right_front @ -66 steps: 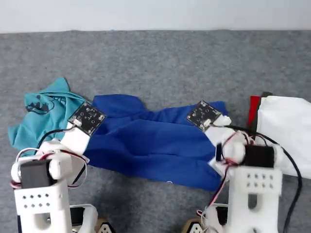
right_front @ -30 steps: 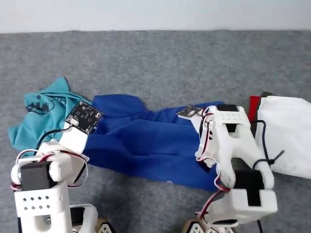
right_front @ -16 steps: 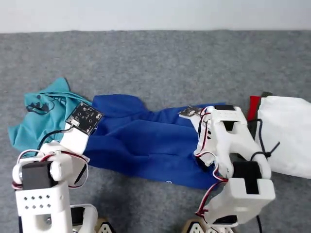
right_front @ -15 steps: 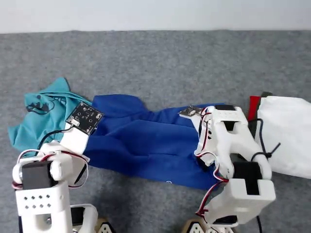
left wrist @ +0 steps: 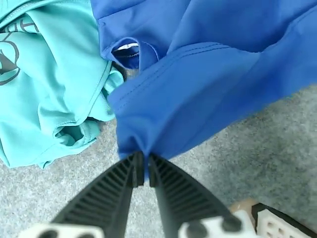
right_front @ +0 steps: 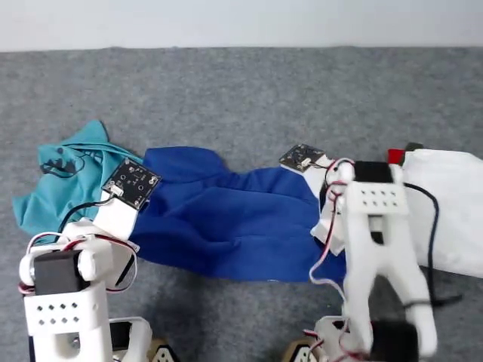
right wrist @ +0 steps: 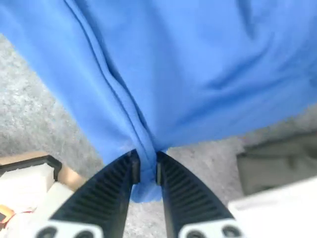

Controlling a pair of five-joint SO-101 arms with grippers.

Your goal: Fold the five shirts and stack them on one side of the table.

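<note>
Blue shirt [right_front: 226, 219] gripped by both pincers [left wrist: 142, 168] [right wrist: 145, 166].

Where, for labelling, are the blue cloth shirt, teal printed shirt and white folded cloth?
blue cloth shirt [right_front: 226, 226]: high view, mid-body.
teal printed shirt [right_front: 72, 181]: high view, beside print.
white folded cloth [right_front: 456, 204]: high view, top face.

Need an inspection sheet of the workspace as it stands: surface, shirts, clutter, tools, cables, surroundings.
Surface: grey fabric table cover, flat.
Job's things: blue shirt spread between the arms; teal shirt crumpled at its left-arm end; white shirt folded at the right-arm end, red edge showing beside it.
Clutter: nothing seen.
Grippers: left tool and right tool each shut on the blue shirt's edge.
Cables: black cable loops off the right arm over the white shirt.
Surroundings: pale wall behind the table.
</note>
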